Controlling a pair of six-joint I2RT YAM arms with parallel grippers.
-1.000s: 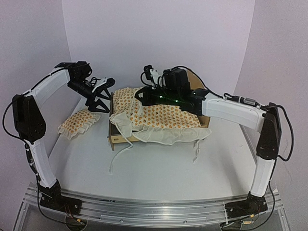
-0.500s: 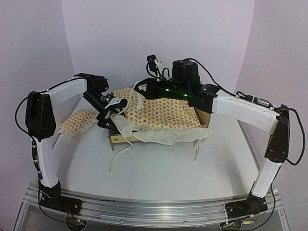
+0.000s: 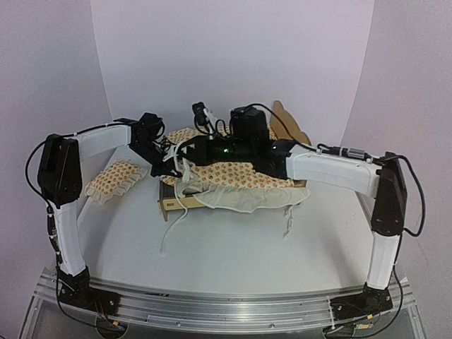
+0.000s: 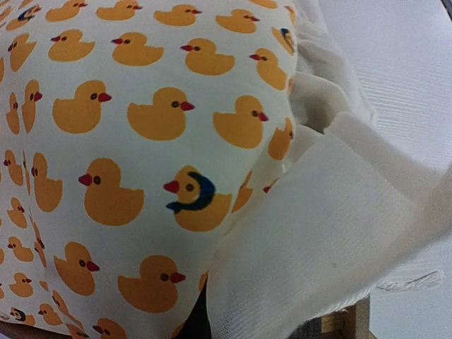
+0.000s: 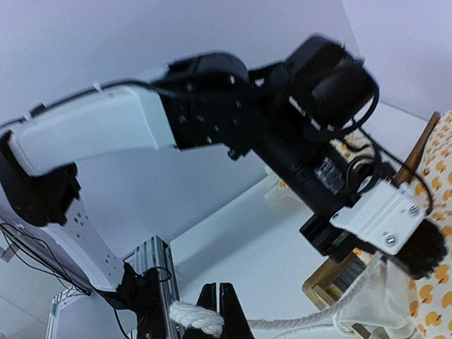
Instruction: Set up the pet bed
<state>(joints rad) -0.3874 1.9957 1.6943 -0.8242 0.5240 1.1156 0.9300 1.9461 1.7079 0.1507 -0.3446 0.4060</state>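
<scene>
Both jaws closed at the cushion's left end.
We are seeing the right gripper pinching a white tie, its arm stretching leftward over the cushion. The left gripper, clamped shut, is meeting the cushion's corner, forearm reaching rightward. The pet bed is sitting mid-frame beneath the cushion.

pet bed mostly hidden, under cushion
</scene>
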